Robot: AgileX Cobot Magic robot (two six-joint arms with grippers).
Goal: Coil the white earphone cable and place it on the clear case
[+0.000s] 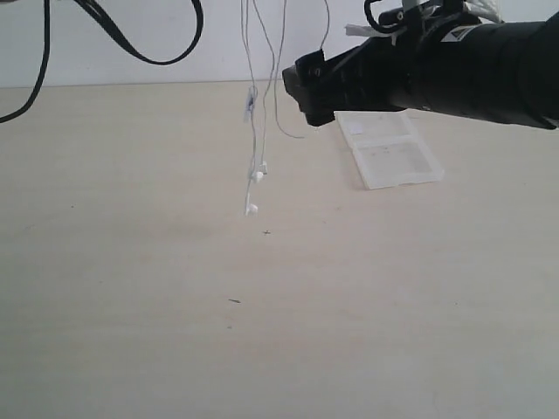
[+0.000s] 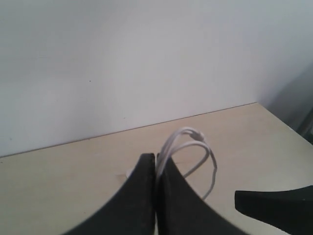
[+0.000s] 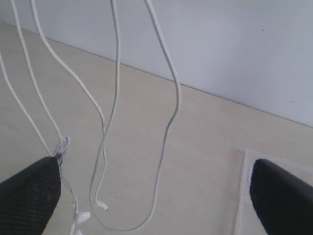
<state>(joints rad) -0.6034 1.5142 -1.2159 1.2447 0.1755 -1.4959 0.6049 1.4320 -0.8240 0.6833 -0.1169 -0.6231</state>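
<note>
The white earphone cable (image 1: 250, 106) hangs in several strands from above the top of the exterior view, with two earbuds (image 1: 258, 175) dangling just over the table. My left gripper (image 2: 155, 156) is out of the exterior view. It is shut on the cable, and loops of the cable (image 2: 191, 142) stick out past its tips. My right gripper (image 1: 303, 87) hovers beside the hanging strands, between them and the clear case (image 1: 393, 153). It is wide open (image 3: 155, 166), with cable strands (image 3: 166, 132) hanging in front of its gap and nothing gripped. The case's edge (image 3: 240, 196) shows by one finger.
Thick black robot cables (image 1: 131, 44) loop at the top left of the exterior view. The beige table (image 1: 262, 332) runs back to a white wall. A black part (image 2: 274, 210), apparently the other arm's gripper, shows in the left wrist view.
</note>
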